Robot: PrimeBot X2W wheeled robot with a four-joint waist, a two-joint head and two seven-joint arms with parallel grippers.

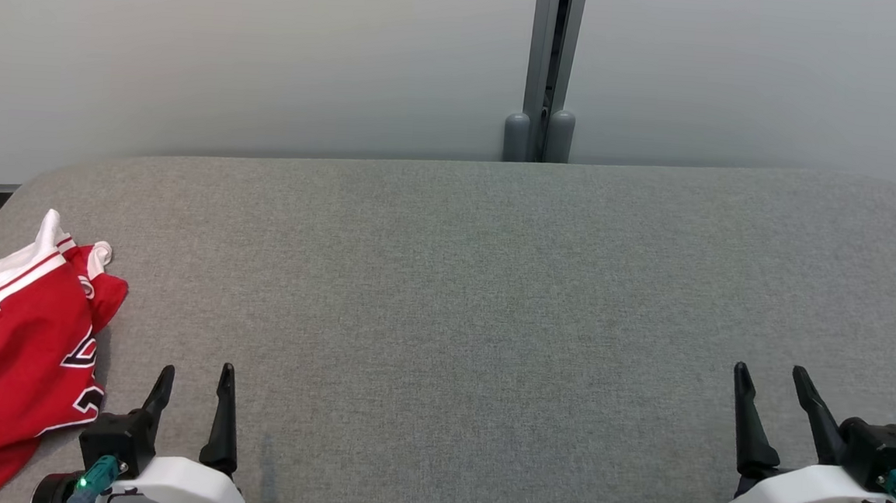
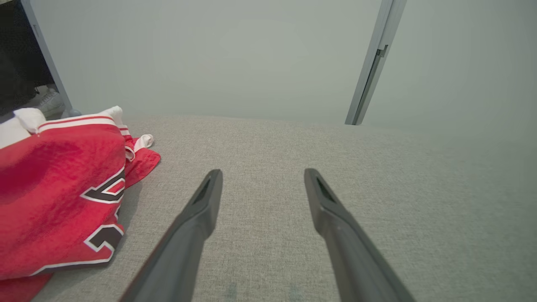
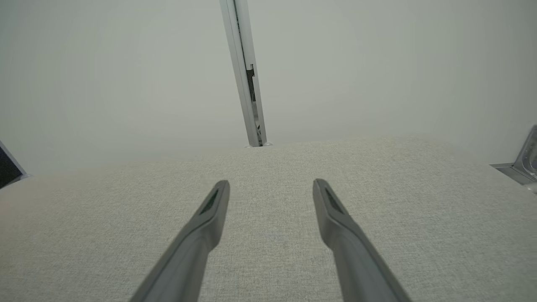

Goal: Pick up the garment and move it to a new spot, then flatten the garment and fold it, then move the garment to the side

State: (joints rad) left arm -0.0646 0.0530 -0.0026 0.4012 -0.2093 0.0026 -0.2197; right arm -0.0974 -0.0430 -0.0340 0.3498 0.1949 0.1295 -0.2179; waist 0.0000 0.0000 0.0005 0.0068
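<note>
The garment is cut off at the picture's left side, its dark lettering creased and unreadable. It is a crumpled red jersey with white trim at the left edge of the bench. The left gripper is just beside it, fingers spread and empty. The right gripper is near the right edge, fingers likewise spread.

A grey fabric surface fronts a pale wall.

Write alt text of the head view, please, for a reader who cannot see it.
A crumpled red and white jersey lies at the left edge of a grey fabric surface, beside the left gripper. That gripper and the right gripper sit open and empty at the lower corners; a pale wall stands behind.
</note>
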